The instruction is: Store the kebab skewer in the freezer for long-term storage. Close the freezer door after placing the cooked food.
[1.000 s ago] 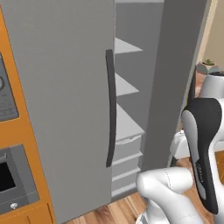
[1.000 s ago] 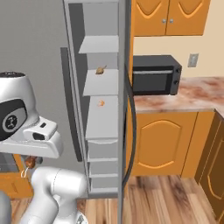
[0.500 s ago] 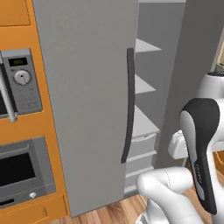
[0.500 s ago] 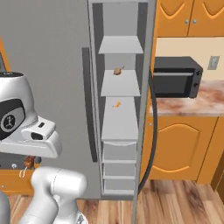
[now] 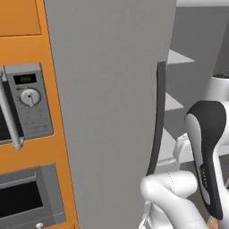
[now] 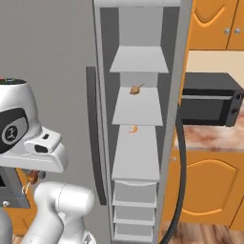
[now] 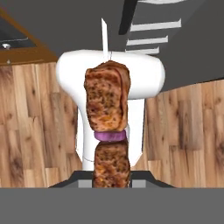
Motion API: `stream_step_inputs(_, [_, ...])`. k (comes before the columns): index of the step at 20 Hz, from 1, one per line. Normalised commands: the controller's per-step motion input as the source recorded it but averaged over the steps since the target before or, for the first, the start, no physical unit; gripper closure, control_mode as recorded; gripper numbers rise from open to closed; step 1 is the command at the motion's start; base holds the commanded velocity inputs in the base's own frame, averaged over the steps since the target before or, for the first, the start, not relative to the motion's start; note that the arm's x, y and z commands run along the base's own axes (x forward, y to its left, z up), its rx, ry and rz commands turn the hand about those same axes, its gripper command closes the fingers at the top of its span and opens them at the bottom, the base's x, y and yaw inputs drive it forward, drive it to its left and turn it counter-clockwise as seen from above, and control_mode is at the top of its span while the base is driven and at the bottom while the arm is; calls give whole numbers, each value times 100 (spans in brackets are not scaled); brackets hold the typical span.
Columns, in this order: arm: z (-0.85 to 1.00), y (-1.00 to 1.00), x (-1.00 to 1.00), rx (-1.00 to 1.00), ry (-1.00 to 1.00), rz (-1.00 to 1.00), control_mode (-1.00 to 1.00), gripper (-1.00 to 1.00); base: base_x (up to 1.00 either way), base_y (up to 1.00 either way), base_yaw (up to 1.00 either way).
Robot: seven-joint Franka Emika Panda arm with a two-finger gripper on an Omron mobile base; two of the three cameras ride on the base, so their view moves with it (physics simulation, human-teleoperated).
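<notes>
Claw: two-finger gripper [image 7: 112, 181] clamped on reddish-brown meat kebab skewer [image 7: 107, 113].
Risk: skewer may snag a light grey freezer [image 6: 138, 157] shelf if tilted.

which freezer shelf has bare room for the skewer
In the right base view the freezer stands open. Its top shelf looks bare. The middle shelf carries a small brown item at the back, with bare room in front. The lowest shelf has a small orange food item at the back and the longest bare stretch. The kebab skewer sits in the gripper.
</notes>
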Motion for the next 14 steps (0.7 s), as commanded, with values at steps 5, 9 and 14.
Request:
stream_step_inputs(5, [0,0,0,0,0,0,100,100,4,-14,7])
stream_step_inputs(9, [0,0,0,0,0,0,100,100,-21,-26,0])
stream_step_inputs(14, [0,0,0,0,0,0,100,100,0,-50,0])
